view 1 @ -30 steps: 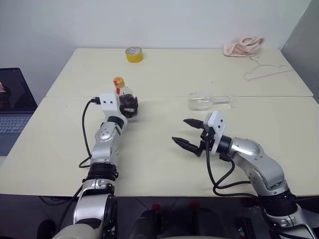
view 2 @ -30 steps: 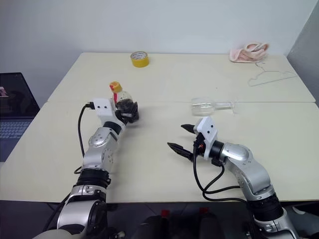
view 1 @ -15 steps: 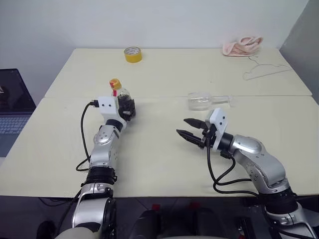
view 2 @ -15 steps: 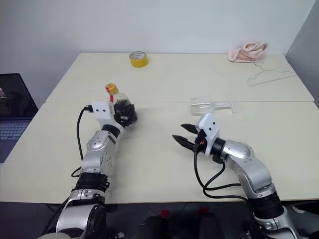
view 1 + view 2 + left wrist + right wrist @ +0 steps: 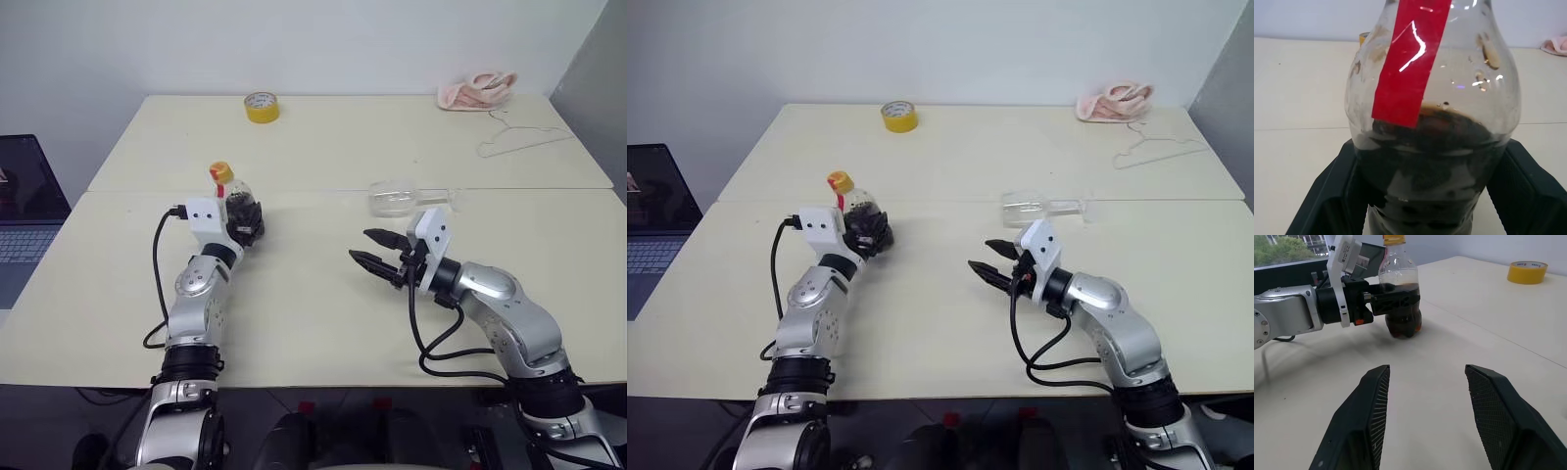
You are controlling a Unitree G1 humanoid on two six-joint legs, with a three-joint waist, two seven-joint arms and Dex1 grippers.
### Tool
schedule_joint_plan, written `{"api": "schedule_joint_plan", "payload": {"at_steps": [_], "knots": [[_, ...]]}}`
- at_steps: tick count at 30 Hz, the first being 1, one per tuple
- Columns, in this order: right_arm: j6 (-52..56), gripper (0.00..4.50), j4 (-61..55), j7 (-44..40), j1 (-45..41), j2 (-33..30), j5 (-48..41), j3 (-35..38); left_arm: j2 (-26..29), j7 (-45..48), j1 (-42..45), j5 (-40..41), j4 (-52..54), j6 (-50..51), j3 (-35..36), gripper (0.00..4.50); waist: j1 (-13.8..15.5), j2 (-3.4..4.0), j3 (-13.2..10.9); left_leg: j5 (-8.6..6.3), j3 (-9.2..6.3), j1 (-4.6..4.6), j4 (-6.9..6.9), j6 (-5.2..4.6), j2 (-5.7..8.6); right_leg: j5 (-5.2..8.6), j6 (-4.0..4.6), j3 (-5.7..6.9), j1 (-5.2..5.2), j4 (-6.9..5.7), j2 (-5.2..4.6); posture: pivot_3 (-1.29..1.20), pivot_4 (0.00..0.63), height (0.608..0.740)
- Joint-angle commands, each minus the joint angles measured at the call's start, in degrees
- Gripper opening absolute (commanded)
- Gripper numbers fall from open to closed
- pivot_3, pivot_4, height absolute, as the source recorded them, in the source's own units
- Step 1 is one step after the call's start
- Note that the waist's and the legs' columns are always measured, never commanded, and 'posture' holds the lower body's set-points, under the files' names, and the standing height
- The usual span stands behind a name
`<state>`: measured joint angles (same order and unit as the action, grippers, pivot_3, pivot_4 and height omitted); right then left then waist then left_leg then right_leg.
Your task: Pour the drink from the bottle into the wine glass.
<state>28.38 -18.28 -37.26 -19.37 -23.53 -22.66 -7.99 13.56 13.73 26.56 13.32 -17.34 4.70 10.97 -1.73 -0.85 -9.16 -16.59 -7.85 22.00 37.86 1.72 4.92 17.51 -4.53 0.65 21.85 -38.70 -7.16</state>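
Since a second ago my left gripper [image 5: 245, 217] has drawn the bottle [image 5: 235, 196] a little back toward me and to my left, and its two fingers now clamp the squat body, the bottle standing upright with its yellow cap still on. My right gripper [image 5: 383, 251] has hardly shifted; its fingers stand apart with nothing between them, pointing level across the table [image 5: 323, 313] toward the bottle. The wine glass [image 5: 402, 199] lies on its side just beyond that gripper, so I judge the chief risk is plain: tip the bottle now and the drink [image 5: 1430, 147] goes nowhere, being capped, or onto the table, the glass not being upright. Nudging the glass could roll it. My left forearm reaches forward, wrist level; my right elbow bends, forearm angled inward.
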Motion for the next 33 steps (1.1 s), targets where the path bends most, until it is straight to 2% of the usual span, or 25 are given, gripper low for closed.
{"api": "schedule_joint_plan", "payload": {"at_steps": [1,3,12,19,24,30,33], "knots": [[-1.18,3.83,-0.96,-0.07,-0.96,0.17,0.14,1.04,-0.08,-0.28,0.3,0.41,1.71,-0.12,0.56,3.27,0.0,0.0,0.0,0.0,0.0,0.0,0.0,0.0,0.0,0.0,0.0,0.0,0.0,0.0,0.0,0.0,0.15,0.74],[-1.27,4.46,-0.94,0.0,-1.01,0.15,0.31,1.01,-0.15,-0.42,0.75,0.31,1.22,-0.24,0.46,3.27,0.0,0.0,0.0,0.0,0.0,0.0,0.0,0.0,0.0,0.0,0.0,0.0,0.0,0.0,0.0,0.0,0.15,0.74],[-1.8,4.46,-0.62,0.19,-1.5,0.52,1.14,1.29,-0.23,0.0,2.06,0.08,-0.63,-0.67,0.0,3.27,0.01,0.0,0.0,0.0,0.0,0.0,0.01,0.0,0.01,0.0,0.0,0.0,-0.01,-0.01,0.0,0.0,0.15,0.74],[-1.92,4.5,-0.43,0.2,-1.85,0.62,1.08,1.5,-0.27,0.39,2.34,-0.09,-1.32,-0.8,-0.34,2.26,0.02,0.0,0.0,0.0,0.01,0.0,0.02,0.0,0.01,0.0,0.0,-0.01,-0.01,-0.02,-0.01,0.0,0.15,0.74],[-1.99,4.5,-0.45,0.41,-2.14,0.93,1.01,1.62,0.11,0.61,1.64,0.01,-0.59,-0.54,-0.16,2.15,0.01,-0.01,0.01,0.0,0.01,0.0,0.02,0.0,0.01,0.0,0.0,-0.01,-0.01,-0.03,-0.01,0.0,0.15,0.74],[-1.59,4.5,-1.13,0.42,-2.77,1.18,0.55,2.16,0.94,0.98,-2.45,-0.29,5.69,2.59,-0.99,2.13,-0.03,0.0,0.01,0.0,0.02,0.0,0.01,0.0,0.01,0.0,0.0,-0.03,0.0,-0.02,-0.01,0.0,0.15,0.74],[0.15,4.5,-2.67,0.74,-3.9,1.52,-1.42,3.56,0.35,1.71,-8.36,0.11,15.15,7.0,-3.7,2.1,-0.12,0.01,0.02,0.0,0.03,0.0,0.0,0.0,-0.01,0.0,0.0,-0.05,0.03,-0.03,-0.01,0.0,0.15,0.74]]}}
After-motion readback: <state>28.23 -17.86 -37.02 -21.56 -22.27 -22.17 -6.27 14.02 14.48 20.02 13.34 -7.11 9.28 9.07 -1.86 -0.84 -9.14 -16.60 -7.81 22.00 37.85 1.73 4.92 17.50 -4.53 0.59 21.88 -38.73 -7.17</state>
